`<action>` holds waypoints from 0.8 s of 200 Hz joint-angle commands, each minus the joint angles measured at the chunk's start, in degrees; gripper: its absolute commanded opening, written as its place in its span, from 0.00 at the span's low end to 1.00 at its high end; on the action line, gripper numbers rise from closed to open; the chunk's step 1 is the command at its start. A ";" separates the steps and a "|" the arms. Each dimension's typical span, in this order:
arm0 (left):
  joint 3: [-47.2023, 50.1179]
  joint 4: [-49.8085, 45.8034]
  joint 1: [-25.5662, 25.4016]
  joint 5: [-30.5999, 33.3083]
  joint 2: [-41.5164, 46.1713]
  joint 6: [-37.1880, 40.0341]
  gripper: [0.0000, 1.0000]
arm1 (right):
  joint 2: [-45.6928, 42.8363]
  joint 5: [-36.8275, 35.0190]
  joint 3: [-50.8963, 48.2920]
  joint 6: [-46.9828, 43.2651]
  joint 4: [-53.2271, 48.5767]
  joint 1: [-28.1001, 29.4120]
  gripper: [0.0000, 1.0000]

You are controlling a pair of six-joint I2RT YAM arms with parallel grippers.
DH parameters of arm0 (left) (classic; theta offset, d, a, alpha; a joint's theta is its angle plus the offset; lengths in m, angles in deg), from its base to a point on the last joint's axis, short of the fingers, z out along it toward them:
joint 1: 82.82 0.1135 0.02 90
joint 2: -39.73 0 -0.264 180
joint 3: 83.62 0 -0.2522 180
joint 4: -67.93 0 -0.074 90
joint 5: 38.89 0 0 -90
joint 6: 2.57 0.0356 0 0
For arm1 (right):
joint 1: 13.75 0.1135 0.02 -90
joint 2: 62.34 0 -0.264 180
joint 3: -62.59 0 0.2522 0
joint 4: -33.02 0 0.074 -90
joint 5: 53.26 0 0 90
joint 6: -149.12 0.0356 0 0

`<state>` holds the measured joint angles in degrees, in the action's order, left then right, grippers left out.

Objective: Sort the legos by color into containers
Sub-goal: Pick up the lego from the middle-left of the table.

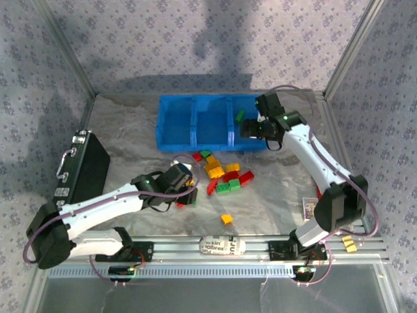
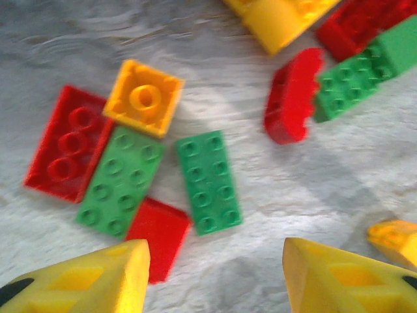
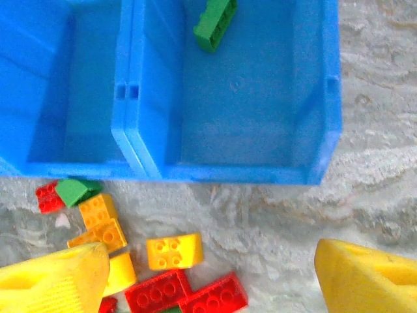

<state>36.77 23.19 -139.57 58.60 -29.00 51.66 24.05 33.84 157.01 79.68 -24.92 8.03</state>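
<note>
We see glossy plastic legos (image 2: 208, 182) on a crinkled, matt grey desk (image 2: 280, 208); the blue containers (image 3: 247, 117) look like smooth, faintly shiny plastic.

overhead view, downward wrist closeups of legos (image 1: 215, 171)

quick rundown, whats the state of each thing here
left gripper: open, empty, over loose legos
right gripper: open, empty, above the bin's near wall
blue bin: one green brick in its right compartment, other two empty
legos: rest loose, unsorted on the table
black case: shut
</note>
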 commanded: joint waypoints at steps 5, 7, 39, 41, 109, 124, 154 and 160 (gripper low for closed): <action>-5.46 2.87 -4.36 -3.58 -4.83 4.62 0.59 | -5.62 4.23 -6.72 0.63 2.79 -0.34 0.84; -5.98 2.86 -4.76 -3.85 -5.43 4.93 0.59 | -6.19 4.53 -7.29 0.63 3.05 -0.40 0.84; -16.02 -3.48 -11.71 -5.11 -17.38 10.20 0.60 | -14.05 7.11 -14.79 0.89 4.63 -1.05 0.84; -16.62 -3.89 -12.11 -5.07 -18.21 10.44 0.60 | -14.45 7.16 -15.17 0.93 4.63 -1.13 0.84; -25.31 -9.63 -15.73 -7.37 -30.50 13.66 0.58 | -23.03 10.17 -23.70 1.15 5.33 -4.23 0.85; -26.08 -10.46 -15.83 -8.07 -31.73 14.06 0.59 | -23.69 10.50 -25.14 1.15 5.69 -4.57 0.85; -26.07 -9.98 -16.06 -10.13 -33.50 14.37 0.61 | -24.58 11.16 -27.17 1.15 6.17 -5.14 0.85; -26.05 -9.64 -16.06 -10.74 -33.57 14.41 0.61 | -24.68 11.16 -27.35 1.15 6.22 -5.16 0.85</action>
<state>11.86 15.17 -155.06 50.88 -61.11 64.55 0.69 43.68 130.85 80.34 -19.41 3.35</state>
